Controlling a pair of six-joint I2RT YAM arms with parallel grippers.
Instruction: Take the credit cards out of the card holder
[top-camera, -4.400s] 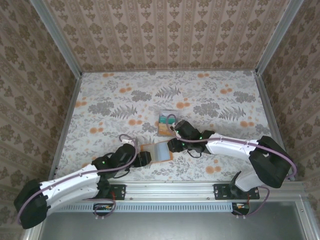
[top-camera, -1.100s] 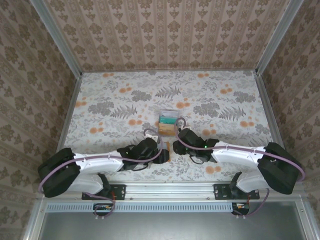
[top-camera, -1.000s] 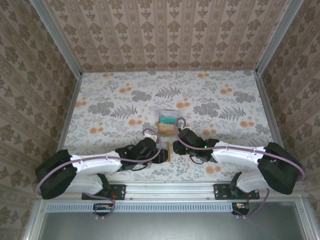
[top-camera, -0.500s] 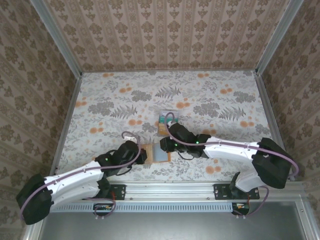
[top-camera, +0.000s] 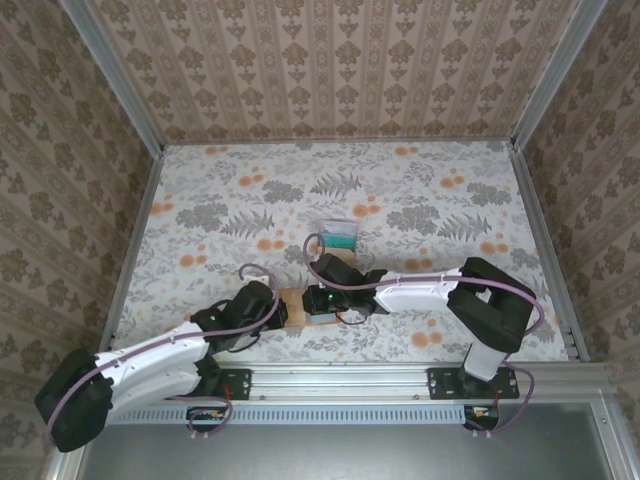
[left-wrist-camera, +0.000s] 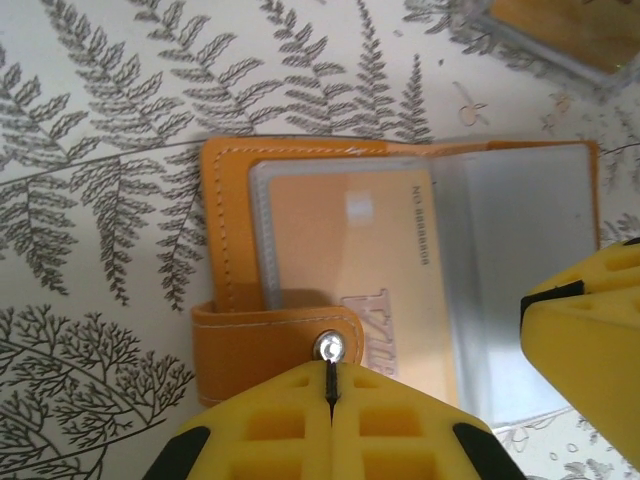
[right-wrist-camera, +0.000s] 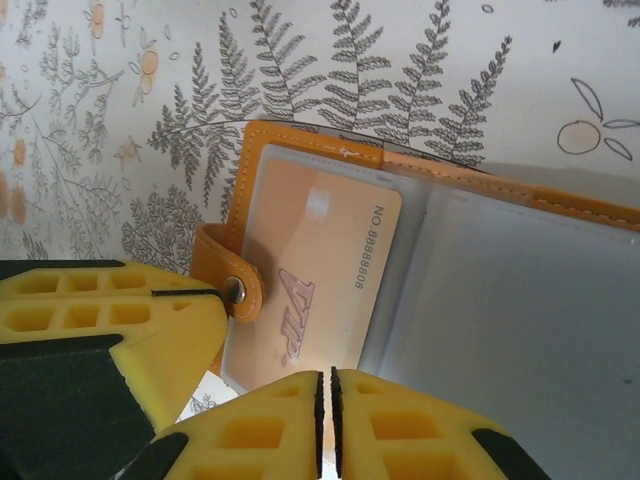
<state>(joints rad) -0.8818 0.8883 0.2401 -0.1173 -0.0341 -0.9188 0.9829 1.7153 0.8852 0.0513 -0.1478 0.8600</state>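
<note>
The orange card holder (top-camera: 294, 301) lies open on the table, its clear pockets facing up (left-wrist-camera: 520, 250). A pale orange credit card (right-wrist-camera: 312, 268) marked VIP sits in the left pocket. My left gripper (left-wrist-camera: 330, 378) is shut on the holder's snap strap (left-wrist-camera: 270, 335) at its near left corner. My right gripper (right-wrist-camera: 326, 388) reaches over the holder from the right. Its jaws are slightly open just short of the near edge of that card, with a pale sliver between them. Further back on the table lie a teal card (top-camera: 338, 238) and an orange one (left-wrist-camera: 565, 25).
The flowered tablecloth (top-camera: 220, 215) stretches to the papered walls, with metal rails (top-camera: 135, 235) on the left and right sides. The two arms (top-camera: 420, 290) meet low in the middle, close to the near rail.
A second ago the holder stood nearly folded between both grippers. Now it lies open. The left gripper has closed on its strap, and the right gripper has moved left over the holder and partly closed.
</note>
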